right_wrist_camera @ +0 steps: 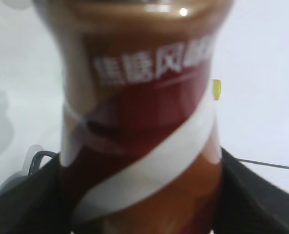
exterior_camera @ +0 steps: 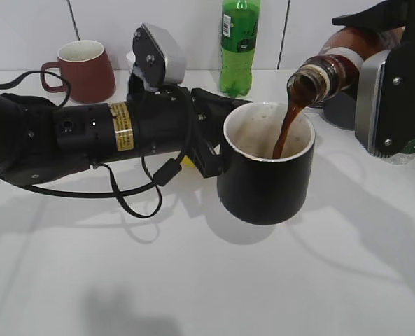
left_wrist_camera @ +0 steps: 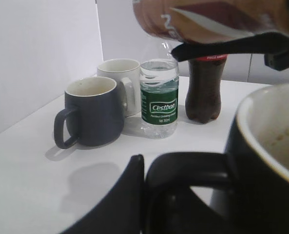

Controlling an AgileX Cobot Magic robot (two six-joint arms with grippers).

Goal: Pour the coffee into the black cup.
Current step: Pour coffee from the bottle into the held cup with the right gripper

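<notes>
The black cup (exterior_camera: 266,178) is held up above the white table at centre right, cream inside. My left gripper (exterior_camera: 210,150) is shut on its loop handle (left_wrist_camera: 193,170). My right gripper (exterior_camera: 392,91) is shut on the brown coffee bottle (exterior_camera: 340,66), which is tilted with its open neck over the cup. A stream of dark brown coffee (exterior_camera: 285,129) runs from the neck into the cup. The bottle fills the right wrist view (right_wrist_camera: 139,122), with a white swirl and white lettering. Its underside shows at the top of the left wrist view (left_wrist_camera: 217,19).
A maroon mug (exterior_camera: 81,70) stands at the back left and a green soda bottle (exterior_camera: 239,45) at the back centre. The left wrist view shows a dark grey mug (left_wrist_camera: 90,112), a white mug (left_wrist_camera: 120,80), a water bottle (left_wrist_camera: 159,100) and a cola bottle (left_wrist_camera: 203,92).
</notes>
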